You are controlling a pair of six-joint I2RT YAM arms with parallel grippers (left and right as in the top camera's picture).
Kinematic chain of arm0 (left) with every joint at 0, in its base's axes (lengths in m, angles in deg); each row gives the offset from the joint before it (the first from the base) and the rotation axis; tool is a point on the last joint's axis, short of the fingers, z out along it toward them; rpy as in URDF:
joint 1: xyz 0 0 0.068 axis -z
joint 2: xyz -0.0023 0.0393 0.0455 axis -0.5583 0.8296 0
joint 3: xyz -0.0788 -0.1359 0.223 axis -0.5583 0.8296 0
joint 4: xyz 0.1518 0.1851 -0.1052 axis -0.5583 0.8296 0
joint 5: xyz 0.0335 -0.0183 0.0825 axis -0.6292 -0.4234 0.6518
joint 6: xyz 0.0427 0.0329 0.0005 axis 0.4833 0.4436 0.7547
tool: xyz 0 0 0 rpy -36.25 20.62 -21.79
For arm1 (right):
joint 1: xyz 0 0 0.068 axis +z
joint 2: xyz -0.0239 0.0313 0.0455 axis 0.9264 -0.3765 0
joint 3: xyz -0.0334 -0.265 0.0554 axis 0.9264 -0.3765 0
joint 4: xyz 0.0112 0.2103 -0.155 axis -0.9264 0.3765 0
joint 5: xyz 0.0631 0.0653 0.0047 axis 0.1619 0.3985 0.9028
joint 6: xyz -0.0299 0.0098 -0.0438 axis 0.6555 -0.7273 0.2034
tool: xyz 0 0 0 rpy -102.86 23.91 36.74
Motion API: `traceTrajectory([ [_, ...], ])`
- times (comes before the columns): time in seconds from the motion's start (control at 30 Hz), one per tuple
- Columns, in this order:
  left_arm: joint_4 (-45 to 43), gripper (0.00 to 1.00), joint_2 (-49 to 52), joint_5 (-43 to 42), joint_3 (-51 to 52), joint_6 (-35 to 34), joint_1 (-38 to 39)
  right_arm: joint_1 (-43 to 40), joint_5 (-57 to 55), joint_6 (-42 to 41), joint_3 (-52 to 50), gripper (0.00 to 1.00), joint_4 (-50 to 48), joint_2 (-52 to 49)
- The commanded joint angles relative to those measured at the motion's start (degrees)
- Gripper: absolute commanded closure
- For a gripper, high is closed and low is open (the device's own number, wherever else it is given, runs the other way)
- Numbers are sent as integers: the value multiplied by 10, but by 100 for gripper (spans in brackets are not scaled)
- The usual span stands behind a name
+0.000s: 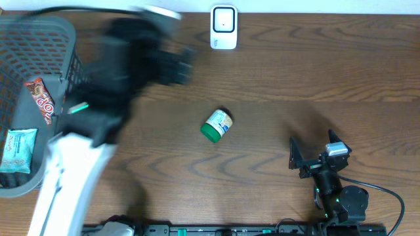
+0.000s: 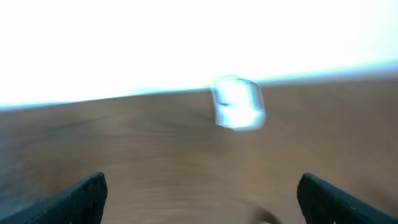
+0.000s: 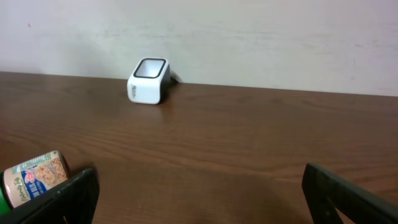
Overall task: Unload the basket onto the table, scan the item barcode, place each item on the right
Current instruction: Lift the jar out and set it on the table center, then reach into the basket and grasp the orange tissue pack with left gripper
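Green cap on a small labelled jar (image 1: pixel 216 125), lying on its side near the middle of the table (image 1: pixel 295 78), touching nothing and held by neither arm. Probably light and rigid. Round in the body, so likely to roll if nudged, and with a smooth label that may slip under the pads. Best taken across the body between cap and base, jaws square to the long axis, leaving the label free to face the scanner (image 1: pixel 224 27). No barcode readable in any view.

Right gripper (image 1: pixel 314 149) near the front edge, well apart from the jar, jaws spread wide and empty. Left gripper (image 1: pixel 177 65) smeared by blur, up between the basket (image 1: pixel 39 26) and the scanner, jaws also spread with nothing between them. Two snack packets in the basket, one red (image 1: pixel 42 101) and one teal (image 1: pixel 16 149).

Overhead alone gives the whole layout: jar in the middle, scanner at the far edge, basket at the left. Right wrist view adds the jar (image 3: pixel 34 180) from the side, low at the left beyond one of its own fingertips (image 3: pixel 68 196), and the scanner (image 3: pixel 149 81) with its dark window tilted upward. Left wrist view shows only a bit of the jar at the bottom edge, and the scanner (image 2: pixel 238 102) as a pale blur above its own open gripper (image 2: pixel 208 199).
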Motion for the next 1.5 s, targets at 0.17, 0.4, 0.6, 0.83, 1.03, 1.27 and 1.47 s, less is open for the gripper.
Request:
traceTrajectory([
  [0.17,115,2,7,59,6,-131,-331,3,-3,-8,-1,1,3,3],
  [0.4,123,2,86,57,8,-150,-371,3,-3,-8,-1,1,2,3],
  [0.6,110,2,162,60,8,-186,-371,3,-3,-8,-1,1,2,3],
  [0.83,127,2,259,106,8,-517,-371,3,-3,-8,-1,1,3,3],
  [1.03,127,2,351,93,8,-593,-366,3,-3,-8,-1,1,2,3],
  [1.27,119,2,445,82,8,-593,-366,3,-3,-8,-1,1,2,3],
  [1.47,112,2,480,71,8,-593,-366,3,-3,-8,-1,1,2,3],
])
